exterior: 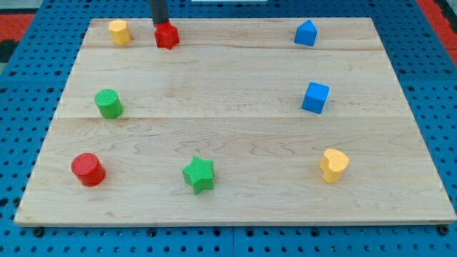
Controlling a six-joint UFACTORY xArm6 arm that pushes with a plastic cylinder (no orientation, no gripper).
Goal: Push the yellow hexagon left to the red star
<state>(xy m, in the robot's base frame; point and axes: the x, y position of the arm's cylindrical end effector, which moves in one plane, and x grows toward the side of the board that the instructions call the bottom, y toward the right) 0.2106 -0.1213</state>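
The yellow hexagon (pixel 119 31) sits near the board's top left corner. The red star (pixel 166 36) lies just to its right, with a small gap between them. My dark rod comes down from the view's top, and my tip (pixel 160 26) rests at the red star's upper left edge, touching or almost touching it. The tip is to the right of the yellow hexagon.
A wooden board (pixel 235 78) carries a green cylinder (pixel 109 104), a red cylinder (pixel 88 169), a green star (pixel 198 174), a yellow heart-like block (pixel 333 165), a blue cube (pixel 315 98) and a blue triangular block (pixel 305 33). Blue pegboard surrounds it.
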